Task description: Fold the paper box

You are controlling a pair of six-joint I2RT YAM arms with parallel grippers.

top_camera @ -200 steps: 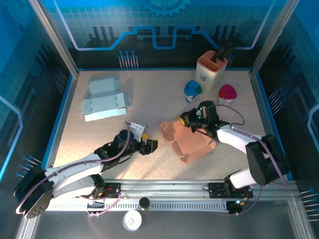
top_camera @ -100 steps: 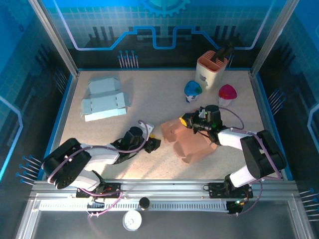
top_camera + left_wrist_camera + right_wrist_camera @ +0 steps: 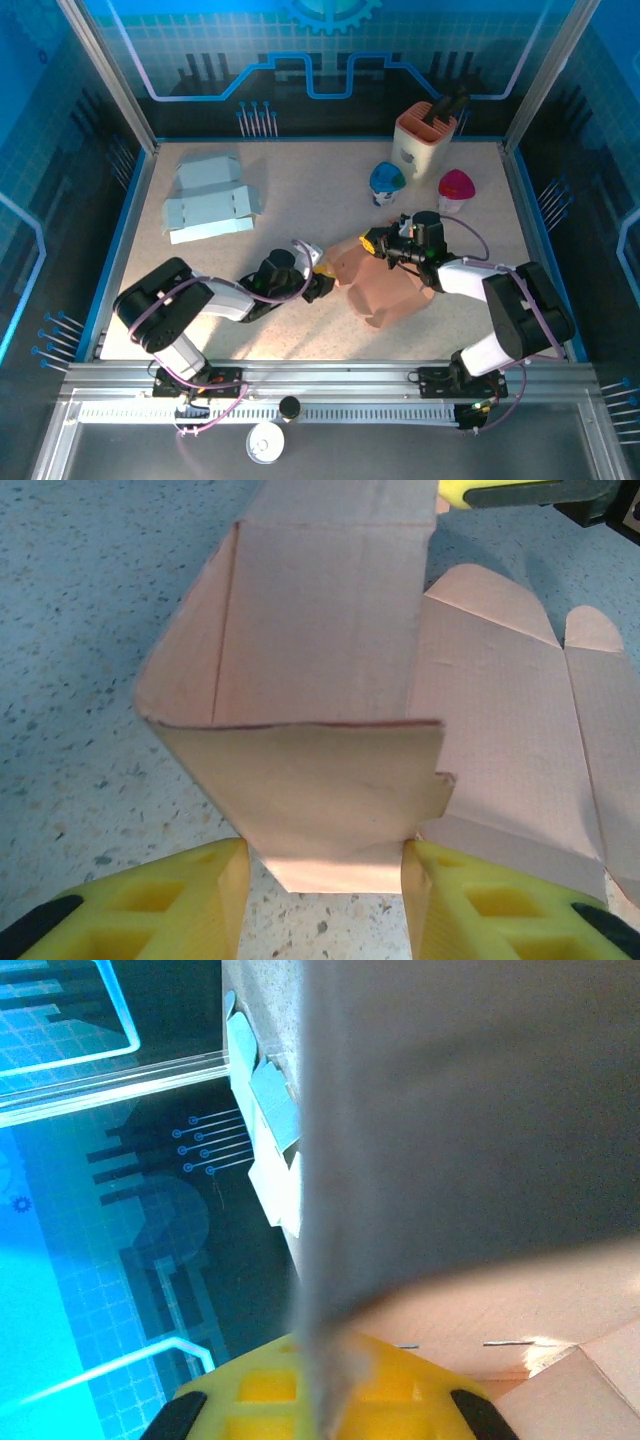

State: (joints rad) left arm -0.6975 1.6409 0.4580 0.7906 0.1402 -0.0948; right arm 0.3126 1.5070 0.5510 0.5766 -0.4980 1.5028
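My left pincer [image 3: 322,287] lies low on the speckled tabletop [image 3: 300,200], its nose at the near-left corner of the salmon-pink cardboard box [image 3: 385,285]. From the left wrist, the pincer [image 3: 325,885] stands apart, and the yellow fingers [image 3: 170,900] flank a raised flap of the box [image 3: 320,680]. The flap's lower edge sits between the tips and fills nearly the whole gap; I cannot tell whether either finger touches it. Ahead of that pincer the flap rises and folds over. To its right the rest of the sheet lies flat, with rounded tabs at the far end.

My right pincer [image 3: 385,243] meets the box from the opposite side, at its far edge. From the right wrist, the pincer [image 3: 315,1390] is clamped on an upright panel of the box [image 3: 480,1110], yellow on both sides of the panel's edge and no gap showing. The panel is blurred and close to the lens.

Well off to the left of both pincers lie flat pale-blue cardboard blanks [image 3: 208,198].
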